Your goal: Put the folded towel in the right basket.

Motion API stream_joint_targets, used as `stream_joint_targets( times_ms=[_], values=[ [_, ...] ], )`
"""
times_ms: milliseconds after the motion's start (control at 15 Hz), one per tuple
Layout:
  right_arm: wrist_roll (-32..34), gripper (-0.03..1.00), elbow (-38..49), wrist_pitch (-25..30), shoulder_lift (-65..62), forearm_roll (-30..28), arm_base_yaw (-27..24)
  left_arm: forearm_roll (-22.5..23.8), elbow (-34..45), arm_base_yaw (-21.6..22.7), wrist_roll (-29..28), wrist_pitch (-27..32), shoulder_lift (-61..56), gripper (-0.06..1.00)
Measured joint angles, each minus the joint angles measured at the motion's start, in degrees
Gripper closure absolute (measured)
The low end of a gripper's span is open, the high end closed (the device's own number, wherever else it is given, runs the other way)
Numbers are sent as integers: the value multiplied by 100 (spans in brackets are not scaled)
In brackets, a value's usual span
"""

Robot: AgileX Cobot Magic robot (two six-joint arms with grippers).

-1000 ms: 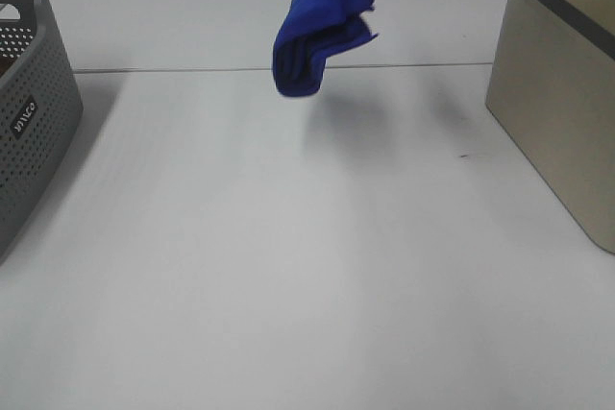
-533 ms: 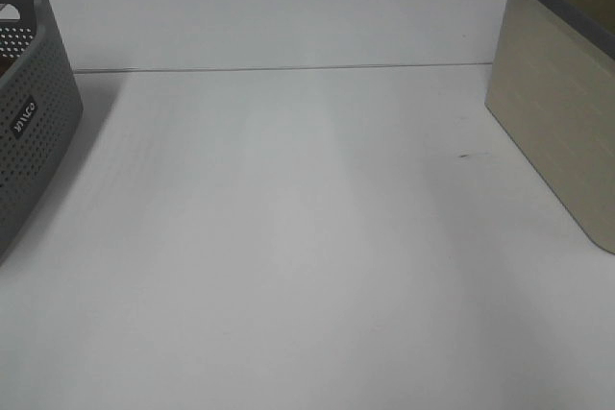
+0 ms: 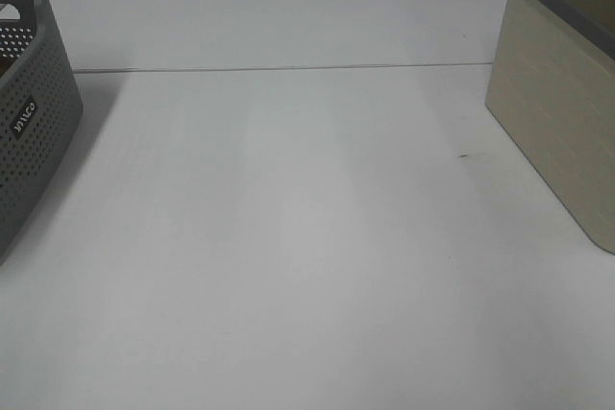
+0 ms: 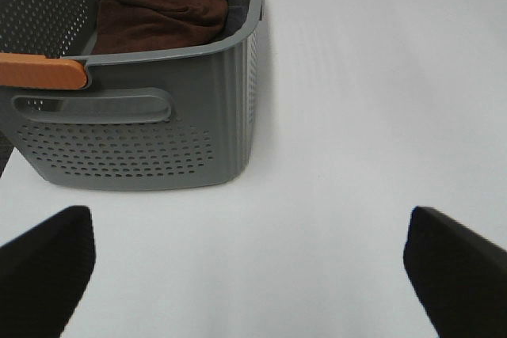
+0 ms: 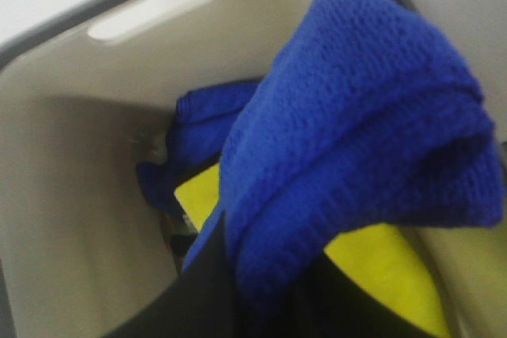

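The folded blue towel (image 5: 348, 132) fills the right wrist view, hanging from my right gripper (image 5: 261, 310), which is shut on it. It hangs over the open inside of the beige right basket (image 5: 71, 195), where a blue cloth (image 5: 198, 128) and a yellow cloth (image 5: 380, 275) lie. In the exterior view only the basket's outer wall (image 3: 557, 112) shows at the right edge; the towel and both grippers are out of that view. My left gripper (image 4: 253, 275) is open and empty, well above the table in front of the grey basket.
A grey perforated basket (image 4: 142, 140) with an orange handle stands at the table's left (image 3: 29, 112) and holds brown towels (image 4: 158, 9). The white table (image 3: 307, 237) lies between the two baskets.
The blue towel, held high above the table's back middle a second ago, moved right to the beige basket's rim and has left the exterior view.
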Motion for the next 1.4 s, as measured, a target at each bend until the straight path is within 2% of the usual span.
stream_joint_targets(
  times_ms=[67,133,267,333,400,533,733,867,1133,1200,1400],
  values=[
    [0,85,183,11,63,-23,6,0,0,0,0,0,0,-4],
    [0,75,315,17,149,-52,6,0,0,0,0,0,0,-4],
    [-17,24,384,11,321,-120,29,0,0,0,0,0,0,-4],
    [-86,10,390,11,338,-201,57,0,0,0,0,0,0,-4],
    [-166,4,390,11,344,-212,69,0,0,0,0,0,0,-4],
    [-212,0,390,11,332,-223,80,0,0,0,0,0,0,-4],
    [-218,-1,390,11,40,-212,183,0,0,0,0,0,0,-4],
    [-178,-1,390,11,-281,-258,607,0,0,0,0,0,0,-4],
    [350,-1,390,17,-1157,-682,1753,0,0,0,0,0,0,-4],
    [350,-1,390,17,-1157,-682,1753,0,0,0,0,0,0,-4],
    [527,0,487,17,-1776,-69,1805,0,0,0,0,0,0,-4]
  ],
)
